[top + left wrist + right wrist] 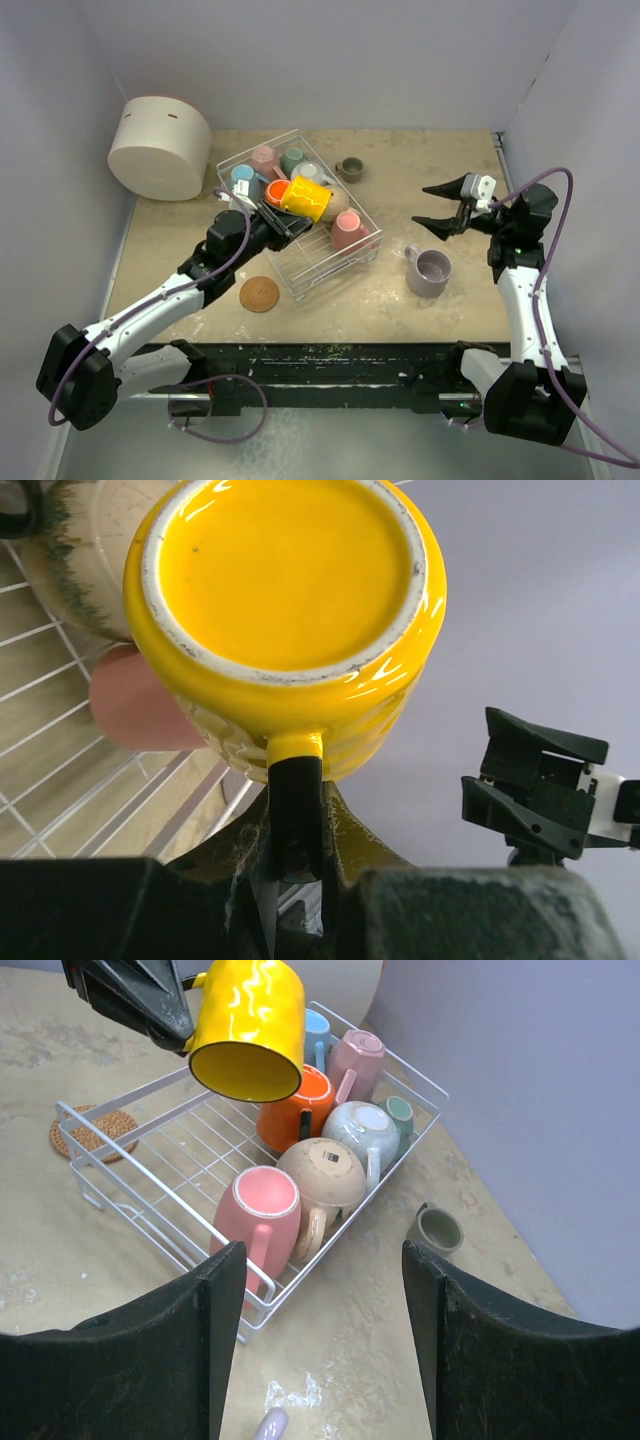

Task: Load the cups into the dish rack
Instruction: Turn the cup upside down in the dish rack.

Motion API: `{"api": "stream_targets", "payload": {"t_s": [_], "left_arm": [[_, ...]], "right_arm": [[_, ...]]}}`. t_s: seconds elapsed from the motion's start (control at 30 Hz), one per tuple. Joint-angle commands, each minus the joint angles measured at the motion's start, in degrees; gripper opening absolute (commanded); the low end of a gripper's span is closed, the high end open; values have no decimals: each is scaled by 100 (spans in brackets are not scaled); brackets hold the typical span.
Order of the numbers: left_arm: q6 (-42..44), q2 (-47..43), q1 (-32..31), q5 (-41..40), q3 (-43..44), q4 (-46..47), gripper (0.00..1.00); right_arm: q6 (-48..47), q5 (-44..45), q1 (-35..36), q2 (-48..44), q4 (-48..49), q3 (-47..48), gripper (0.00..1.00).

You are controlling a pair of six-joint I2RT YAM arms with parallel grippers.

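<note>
Though visible, beige cup (318, 1188) label (327, 1157) unreadable.

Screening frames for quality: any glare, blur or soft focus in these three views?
Left wrist view: glare streaks on the glossy yellow mug, the near jaws dark and soft. Right wrist view: its own jaws blurred, the dish rack sharp. Top view: even light, faint shadows, slight glare on the yellow mug.

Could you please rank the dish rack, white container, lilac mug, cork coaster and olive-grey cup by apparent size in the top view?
1. dish rack
2. white container
3. lilac mug and cork coaster: these look about alike, so I will not rank them
4. olive-grey cup
</note>
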Motion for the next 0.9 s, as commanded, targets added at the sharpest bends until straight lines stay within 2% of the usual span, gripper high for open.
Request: {"api": "stream_targets", "payload": {"t_s": [0.0,0.4,0.87], "left_arm": [[492,-324,69,-197,92,90,0],[1468,-467,75,-944,398,-1359,0],[2316,142,-7,-1874,1130,-2303,0]], "right_arm": [[-68,-18,6,3,37,150,66],[-83,-4,6,8,46,142,66],[-83,13,1,39,53,132,66]]}}
